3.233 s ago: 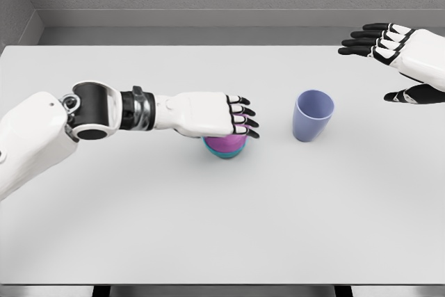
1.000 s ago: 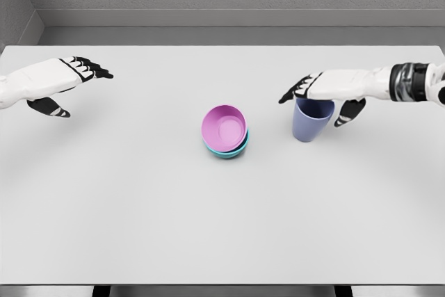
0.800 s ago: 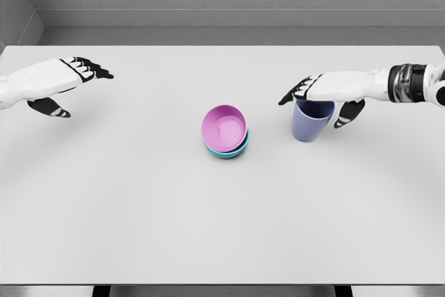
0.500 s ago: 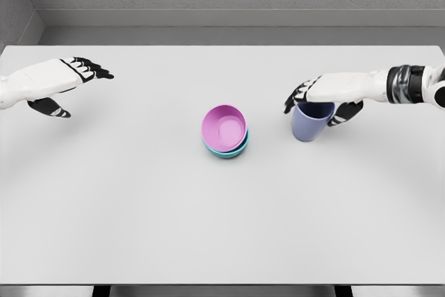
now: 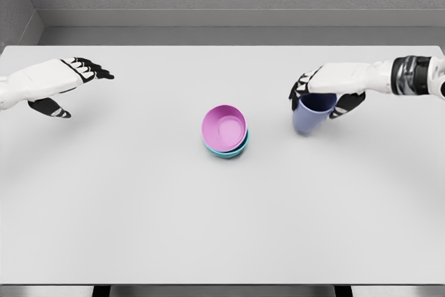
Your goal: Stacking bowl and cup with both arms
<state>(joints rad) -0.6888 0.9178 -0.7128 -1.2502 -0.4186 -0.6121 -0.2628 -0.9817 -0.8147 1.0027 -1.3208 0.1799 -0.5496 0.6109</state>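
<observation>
Since the frame half a second earlier, the right hand (image 5: 327, 88) has closed tighter around the rim of the blue cup (image 5: 311, 115), and the cup now sits slightly higher in the picture and tilts a little. Its black fingers (image 5: 299, 88) curl over the near-left side of the rim while the thumb wraps the right side, pinching the cup from above; whether the cup's base touches the white desk (image 5: 222, 220) cannot be told. The arm enters from the right edge, its wrist showing a dark banded joint.

At the middle of the desk, the pink bowl (image 5: 224, 126) rests nested inside the teal bowl (image 5: 233, 151), only a sliver of teal showing beneath it. The stack stands near the cup's left, apart from it.

At the far left, the left hand (image 5: 55, 81) hovers above the desk in the same place as before, fingers extended and relaxed, thumb hanging below, holding nothing. It is well apart from the bowls.
</observation>
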